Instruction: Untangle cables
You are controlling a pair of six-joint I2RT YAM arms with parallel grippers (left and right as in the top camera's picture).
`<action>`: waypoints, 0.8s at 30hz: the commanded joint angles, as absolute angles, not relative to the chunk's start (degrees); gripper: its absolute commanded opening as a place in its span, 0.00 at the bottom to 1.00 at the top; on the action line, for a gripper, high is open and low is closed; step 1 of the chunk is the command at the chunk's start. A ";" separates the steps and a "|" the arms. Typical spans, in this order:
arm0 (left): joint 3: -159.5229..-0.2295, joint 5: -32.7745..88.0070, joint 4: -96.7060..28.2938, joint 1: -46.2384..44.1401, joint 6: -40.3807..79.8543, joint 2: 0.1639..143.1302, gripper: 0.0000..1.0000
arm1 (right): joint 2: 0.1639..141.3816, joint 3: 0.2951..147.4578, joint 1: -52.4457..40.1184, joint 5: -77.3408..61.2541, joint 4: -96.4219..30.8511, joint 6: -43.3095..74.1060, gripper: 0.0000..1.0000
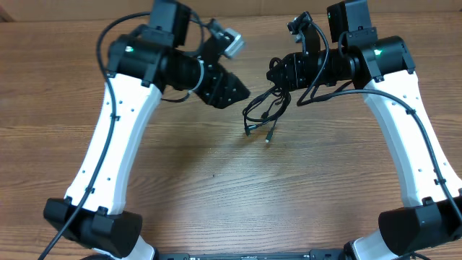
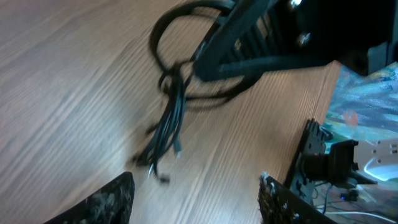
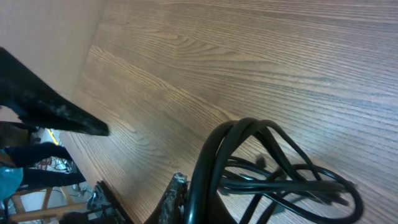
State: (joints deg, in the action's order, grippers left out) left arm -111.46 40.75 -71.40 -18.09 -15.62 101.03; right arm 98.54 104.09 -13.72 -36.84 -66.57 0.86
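right gripper point(image 1: 277, 74) is clamped on the bunched cables point(image 1: 261, 110), loose ends hanging toward the surface point(image 1: 216, 180). left gripper point(image 2: 196, 200), just left, stands apart, holding nothing.

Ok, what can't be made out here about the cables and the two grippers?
Cable count: the cables overlap in one bunch in every view.
Plug tips: blurred in left wrist view, tiny overhead.
Right gripper fingertips: buried under the loops in right wrist view, dark overhead.
Left gripper: fingers cut off by the bottom edge in left wrist view.
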 commanded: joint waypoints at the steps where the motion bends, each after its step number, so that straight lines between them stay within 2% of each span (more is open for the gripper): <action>1: -112.66 41.78 -68.51 -19.51 -14.06 105.54 0.60 | 97.69 105.41 -14.20 -37.17 -66.57 0.21 0.04; 5: -112.64 41.93 -66.50 -21.61 -20.78 109.23 0.42 | 97.69 105.41 -14.20 -37.17 -66.52 1.30 0.04; 7: -112.66 42.00 -65.49 -22.35 -22.33 110.63 0.41 | 97.69 105.41 -14.20 -37.15 -66.57 1.30 0.04; 14: -112.64 41.71 -63.70 -24.18 -22.35 114.06 0.49 | 97.69 105.41 -14.17 -37.17 -66.72 1.30 0.04; 19: -112.64 41.41 -64.62 -25.12 -22.31 117.40 0.43 | 97.69 105.41 -14.17 -37.15 -66.87 1.50 0.04; 22: -112.64 41.41 -64.97 -25.39 -22.31 119.15 0.32 | 97.69 105.41 -14.11 -37.12 -66.76 1.50 0.04; 24: -112.64 41.39 -64.95 -25.34 -22.31 119.57 0.21 | 97.69 105.41 -14.06 -37.12 -66.78 1.50 0.04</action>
